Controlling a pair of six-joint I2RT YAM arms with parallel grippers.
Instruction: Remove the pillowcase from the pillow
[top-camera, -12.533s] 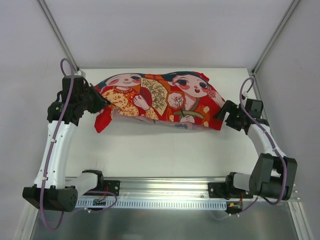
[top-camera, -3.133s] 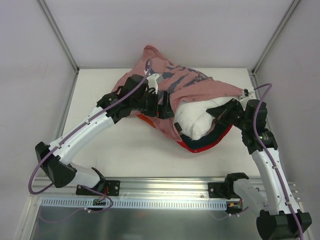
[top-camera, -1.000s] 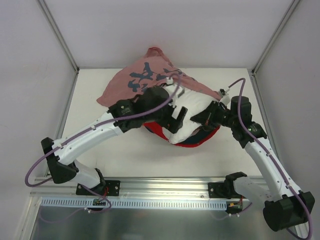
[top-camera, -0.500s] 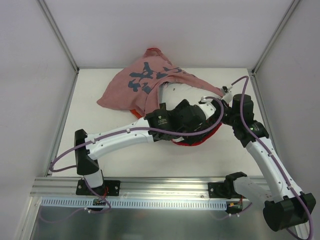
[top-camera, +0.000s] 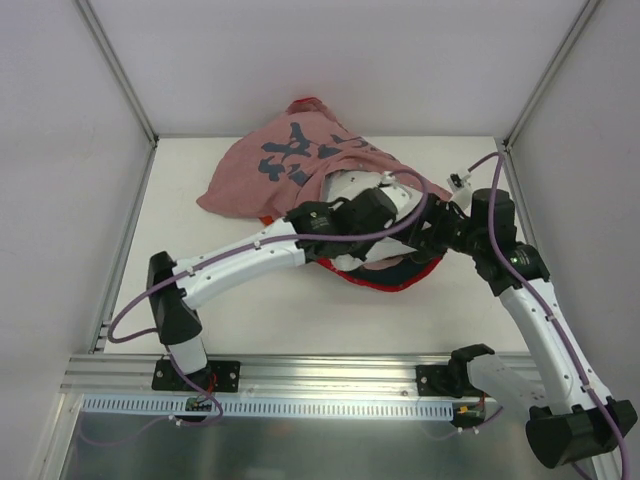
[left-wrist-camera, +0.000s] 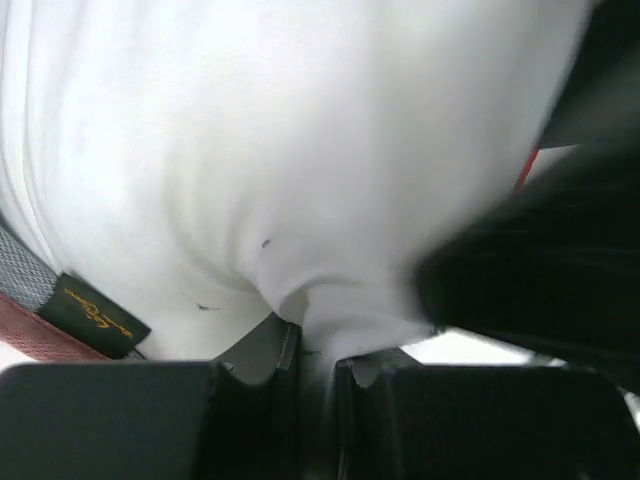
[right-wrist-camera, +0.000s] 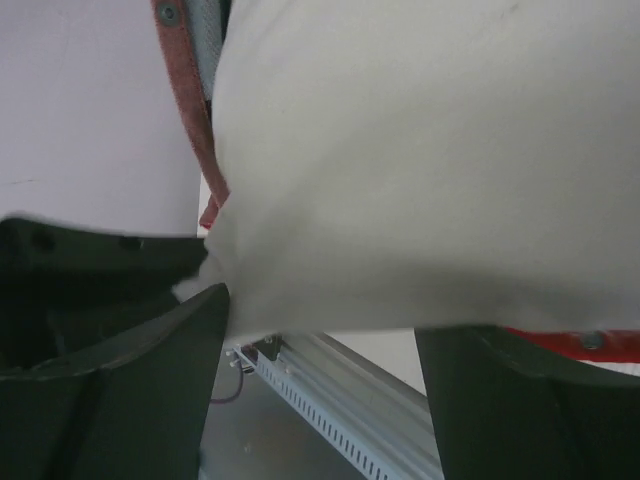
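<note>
The pillowcase (top-camera: 285, 160) lies inside out, faded pink with dark blue characters, bunched at the far left; its red side (top-camera: 375, 280) shows under the pillow. The white pillow (top-camera: 355, 190) sticks out of it at mid table. My left gripper (top-camera: 400, 238) is shut on a pinch of the white pillow (left-wrist-camera: 300, 150), with the fold squeezed between the fingertips (left-wrist-camera: 316, 345). My right gripper (top-camera: 438, 235) is close beside it, jaws wide apart (right-wrist-camera: 320, 340), with the pillow's edge (right-wrist-camera: 420, 170) hanging between them. A red pillowcase hem (right-wrist-camera: 190, 110) shows at the pillow's left.
A dark tag with gold script (left-wrist-camera: 95, 315) sits at the pillow's edge beside the red hem (left-wrist-camera: 35, 335). The aluminium rail (top-camera: 330, 375) runs along the near edge. Grey walls with metal posts (top-camera: 115, 70) enclose the table on three sides.
My left arm has swung right across the pillow and now grips its near edge next to the right gripper. The pink cover has slid back to the far left, baring more pillow.
</note>
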